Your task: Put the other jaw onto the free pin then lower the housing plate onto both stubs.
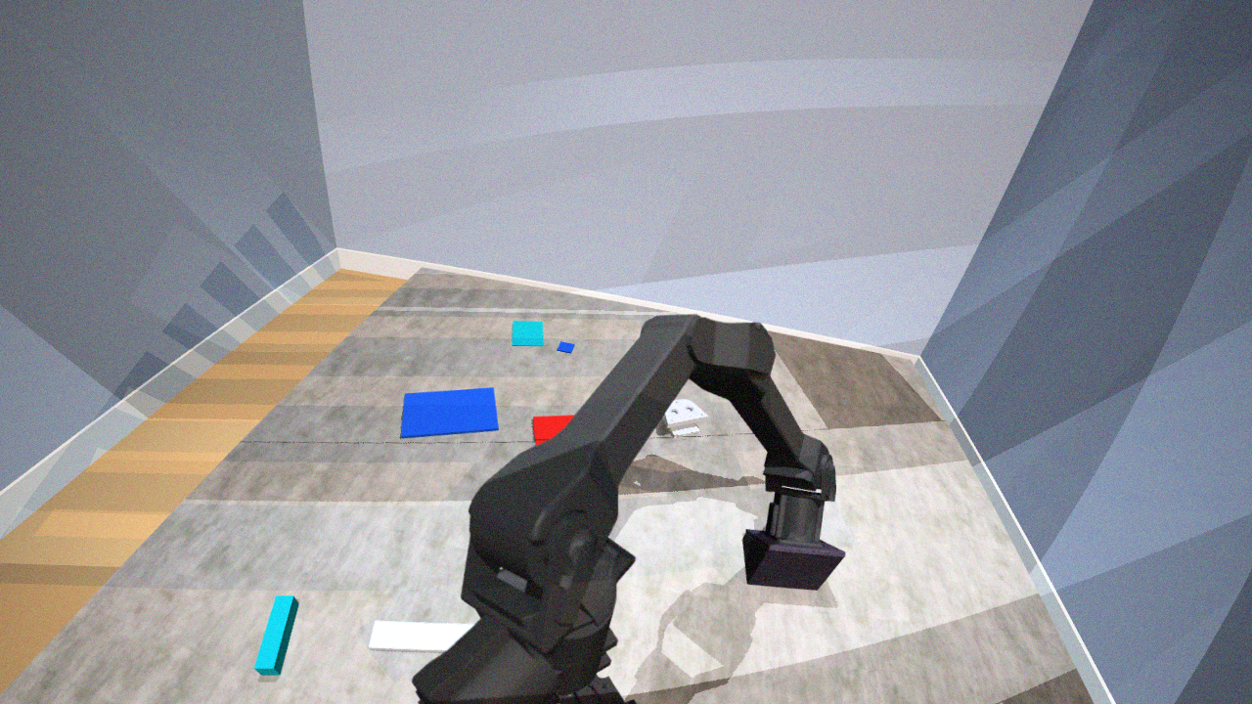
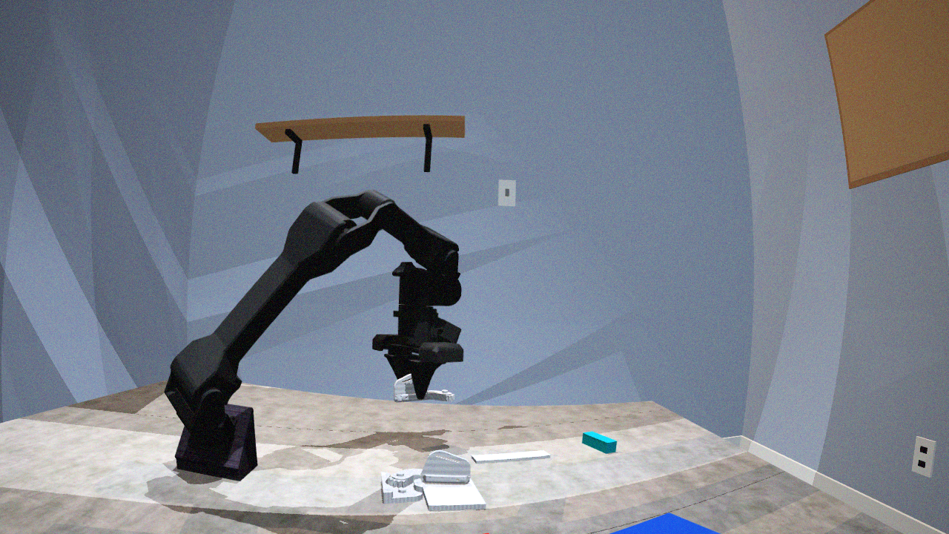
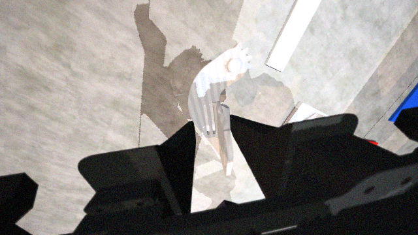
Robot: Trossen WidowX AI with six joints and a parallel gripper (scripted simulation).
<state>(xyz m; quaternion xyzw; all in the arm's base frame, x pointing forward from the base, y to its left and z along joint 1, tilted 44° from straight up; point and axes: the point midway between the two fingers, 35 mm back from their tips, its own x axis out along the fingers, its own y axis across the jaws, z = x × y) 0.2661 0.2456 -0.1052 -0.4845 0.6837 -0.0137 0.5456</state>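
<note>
My gripper (image 2: 420, 393) (image 3: 211, 122) is shut on the loose white jaw (image 2: 402, 387) (image 3: 203, 101), held in the air above the table. Its toothed, round end sticks out from the fingers at the top of the wrist view. The white base (image 2: 457, 498) stands lower and nearer the camera in the exterior view; only a corner shows in the wrist view. The mounted jaw (image 2: 445, 467) sits on it with its paddle upright. The free pin cannot be made out clearly. The white housing plate (image 1: 686, 411), with dark holes, shows beyond the arm. The fingers are hidden in the top view.
A white bar (image 1: 418, 637) (image 2: 511, 457) (image 3: 294, 36) and a cyan block (image 1: 276, 634) (image 2: 598, 442) lie apart from the base. A blue plate (image 1: 449, 412) (image 3: 406, 104), a red block (image 1: 550, 427), a cyan square (image 1: 526, 333) and a small blue piece (image 1: 565, 347) lie farther off.
</note>
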